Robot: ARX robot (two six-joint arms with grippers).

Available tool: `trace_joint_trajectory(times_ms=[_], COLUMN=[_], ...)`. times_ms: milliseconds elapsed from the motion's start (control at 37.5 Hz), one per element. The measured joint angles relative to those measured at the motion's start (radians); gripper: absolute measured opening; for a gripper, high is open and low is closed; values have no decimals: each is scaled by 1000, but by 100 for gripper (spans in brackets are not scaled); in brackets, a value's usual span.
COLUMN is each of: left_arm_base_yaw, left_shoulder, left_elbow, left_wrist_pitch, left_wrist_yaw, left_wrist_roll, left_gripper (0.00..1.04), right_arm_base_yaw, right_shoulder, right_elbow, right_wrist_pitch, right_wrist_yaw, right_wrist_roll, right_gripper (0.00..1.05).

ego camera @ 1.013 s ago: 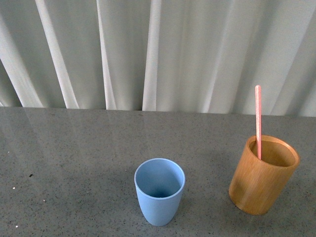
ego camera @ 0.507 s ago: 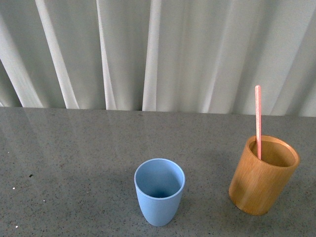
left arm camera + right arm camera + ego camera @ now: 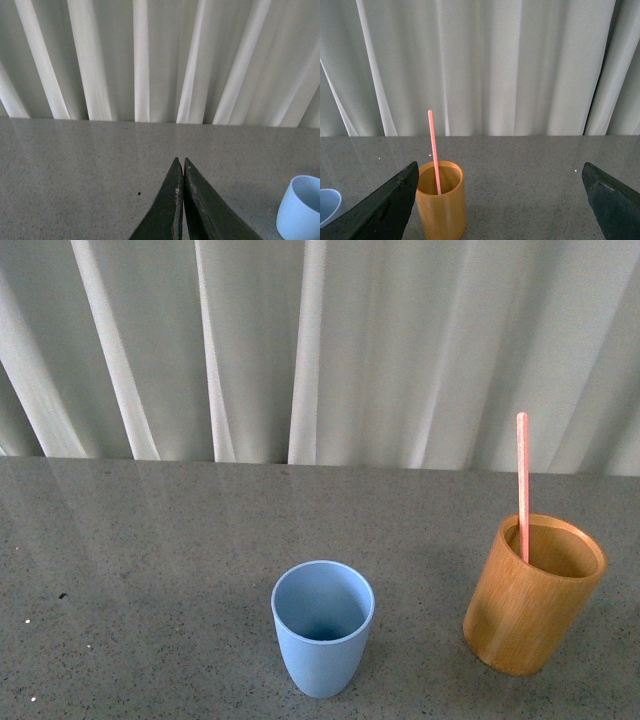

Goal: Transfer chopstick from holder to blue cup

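The pink-salmon chopstick [image 3: 522, 480] stands upright in the orange-brown wooden holder [image 3: 530, 600] at the right of the grey table; both also show in the right wrist view, chopstick [image 3: 434, 150] in holder [image 3: 441, 205]. The light-blue cup [image 3: 322, 628] stands empty near the front middle, and its edge shows in the left wrist view [image 3: 301, 207] and the right wrist view [image 3: 327, 205]. My left gripper [image 3: 180, 162] is shut and empty, left of the cup. My right gripper [image 3: 500, 170] is wide open and empty, short of the holder, which is beside one of its fingers [image 3: 385, 210]. Neither arm shows in the front view.
A white pleated curtain [image 3: 320, 350] hangs behind the table's far edge. The grey speckled tabletop [image 3: 150, 560] stretches left of the cup.
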State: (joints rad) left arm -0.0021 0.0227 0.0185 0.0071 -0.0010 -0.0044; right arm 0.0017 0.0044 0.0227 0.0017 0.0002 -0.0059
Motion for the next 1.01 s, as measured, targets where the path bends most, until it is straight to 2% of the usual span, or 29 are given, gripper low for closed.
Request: trace_joint_trajectory(times_ms=[187,293,347,533,693,1013], left_arm_base_yaw=[0,0,0,0,0,0], left_shoulder=[-19,-19,-19,-19,-19,-19], left_elbow=[0,0,0,0,0,0], left_wrist_pitch=[-6,-6,-6,-6,-6,-6], left_wrist_yaw=[0,0,0,0,0,0], left_wrist_roll=[-1,0,0,0,0,0], left_gripper=[5,18,31,63,99,98], right_arm_base_yaw=[0,0,0,0,0,0], right_shoulder=[0,0,0,0,0,1], right_elbow=[0,0,0,0,0,0], right_wrist_pitch=[0,0,0,0,0,-2], right_wrist_yaw=[0,0,-1,-1,0,-2], right_wrist_roll=[0,0,0,0,0,2], right_gripper=[95,95,95,95,95,95])
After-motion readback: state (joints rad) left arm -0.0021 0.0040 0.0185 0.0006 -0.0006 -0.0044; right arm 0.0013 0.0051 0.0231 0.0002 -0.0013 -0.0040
